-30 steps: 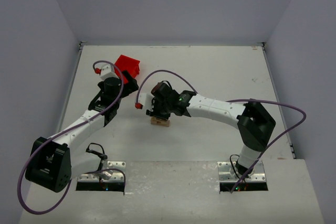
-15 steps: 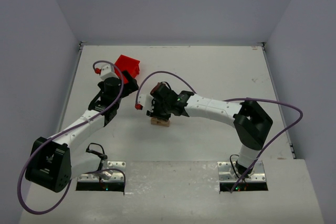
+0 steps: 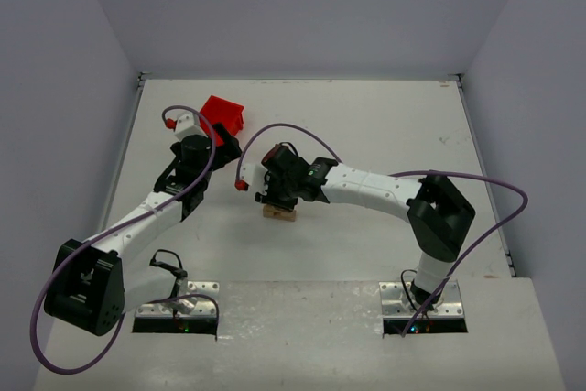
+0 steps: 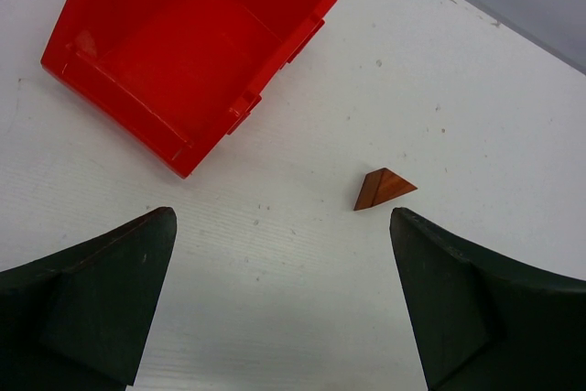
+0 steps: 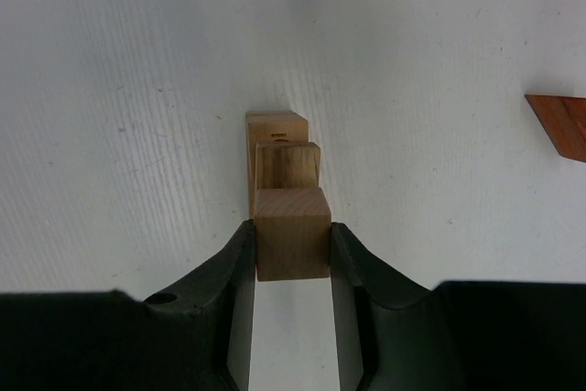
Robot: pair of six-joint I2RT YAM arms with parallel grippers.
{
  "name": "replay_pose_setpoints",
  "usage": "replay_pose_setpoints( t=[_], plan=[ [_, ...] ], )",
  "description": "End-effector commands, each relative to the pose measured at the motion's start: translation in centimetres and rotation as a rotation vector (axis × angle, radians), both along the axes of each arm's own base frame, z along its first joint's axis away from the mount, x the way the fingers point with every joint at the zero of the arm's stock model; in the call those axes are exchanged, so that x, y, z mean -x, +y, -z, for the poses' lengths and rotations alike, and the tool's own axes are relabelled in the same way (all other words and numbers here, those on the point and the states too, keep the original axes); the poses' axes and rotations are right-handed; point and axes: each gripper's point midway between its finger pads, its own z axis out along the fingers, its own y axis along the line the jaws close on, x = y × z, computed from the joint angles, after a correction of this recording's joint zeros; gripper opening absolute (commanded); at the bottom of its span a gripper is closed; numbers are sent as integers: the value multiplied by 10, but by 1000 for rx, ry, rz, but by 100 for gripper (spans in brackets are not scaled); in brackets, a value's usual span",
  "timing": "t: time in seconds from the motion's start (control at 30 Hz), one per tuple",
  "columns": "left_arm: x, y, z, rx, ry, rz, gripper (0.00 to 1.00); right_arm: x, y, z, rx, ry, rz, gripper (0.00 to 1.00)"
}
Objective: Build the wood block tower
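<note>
Gripping the top cube (image 5: 291, 226) by its side faces, the right gripper (image 5: 291, 237) jaws stand narrowly closed atop the upright wood block tower (image 3: 279, 212), mid-table (image 3: 366, 125). The left gripper (image 4: 281, 244) jaws gape empty (fully spread) above the flat-lying triangular wedge (image 4: 383, 189), near the red bin (image 4: 183, 52).

Pale tan wood blocks (image 5: 291, 244), reddish-brown wedge (image 4: 383, 189), red bin (image 4: 128, 103), white table (image 4: 275, 272)

Wedge (image 4: 383, 189) near bin (image 4: 183, 52); block stack (image 3: 279, 212) apart from both.
</note>
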Motion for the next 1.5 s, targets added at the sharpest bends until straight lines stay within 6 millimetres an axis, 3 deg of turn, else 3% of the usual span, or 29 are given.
replay_pose_setpoints(
  t=[0.0, 0.47, 0.67, 0.8, 0.83, 0.87, 0.9, 1.0, 1.07, 1.13, 1.23, 1.33, 1.47],
  plan=[
    [-5, 3, -13, 18, -58, -18, 100, -10, 15, -16, -47, -24, 8, 32],
    [-4, 4, -14, 20, -60, -20, 100, -10, 14, -13, -33, -11, 18, 45],
    [-4, 4, -15, 22, -63, -21, 100, -7, 15, -16, -45, 0, 20, 56],
    [-4, 4, -15, 21, -63, -24, 100, -8, 16, -27, -68, -17, 23, 70],
    [-4, 4, -16, 23, -66, -22, 100, -7, 17, -34, -84, -21, 16, 73],
    [-4, 3, -16, 21, -64, -17, 100, -5, 18, -39, -94, -20, 5, 84],
    [-4, 3, -17, 22, -66, -12, 100, -4, 19, -45, -110, -22, 3, 85],
    [-2, 3, -18, 22, -68, -13, 100, 1, 20, -79, -198, -61, -33, 99],
    [-1, 4, -20, 23, -73, -14, 100, 2, 20, -89, -223, -81, -54, 99],
    [-1, 3, -21, 26, -77, -11, 100, 0, 17, -122, -296, -142, -70, 99],
    [0, 0, -23, 23, -79, 13, 100, -6, 7, -148, -368, -182, -74, 99],
    [-1, -9, -28, 29, -87, 70, 100, -23, -18, -154, -430, -175, -45, 99],
    [-3, -19, -29, 21, -91, 131, 100, -76, -57, -151, -472, -216, 6, 99]
  ],
)
